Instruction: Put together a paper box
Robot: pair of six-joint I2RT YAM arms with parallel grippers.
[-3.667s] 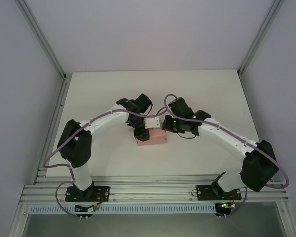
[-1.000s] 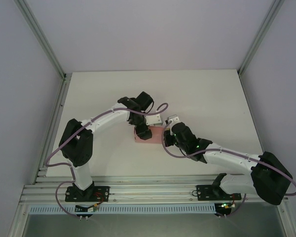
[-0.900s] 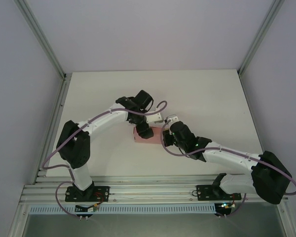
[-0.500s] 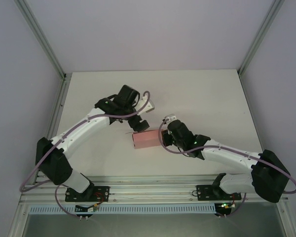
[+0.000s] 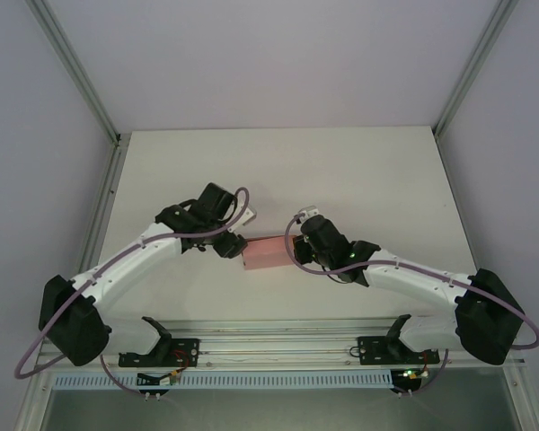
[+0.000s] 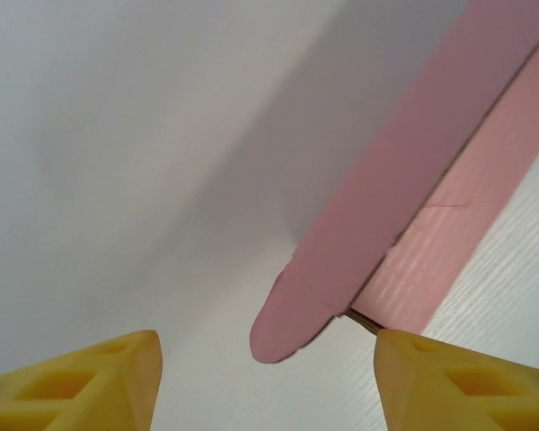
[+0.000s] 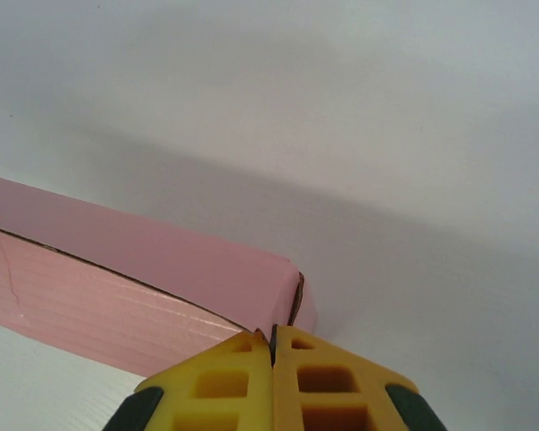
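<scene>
The pink paper box (image 5: 268, 253) lies as a small closed-looking rectangular box in the middle of the white table (image 5: 368, 171). My left gripper (image 5: 233, 244) sits just off its left end, open. In the left wrist view the box (image 6: 413, 206) runs up to the right, and its rounded tab (image 6: 287, 323) sticks out loose between my yellow fingertips (image 6: 117, 377) without touching them. My right gripper (image 5: 296, 249) is at the box's right end. In the right wrist view its fingers (image 7: 271, 337) are shut together, their tips against the box's (image 7: 144, 269) end corner.
Aluminium rails (image 5: 278, 346) run along the near edge where the arm bases sit. Frame posts (image 5: 81, 90) and white walls enclose the table on the left, right and back. Bare tabletop lies beyond the box.
The left arm has lifted off the box and swung back to the left, and its gripper now sits at the box's left end. The right gripper has stayed shut at the right end. The box has tilted slightly.
</scene>
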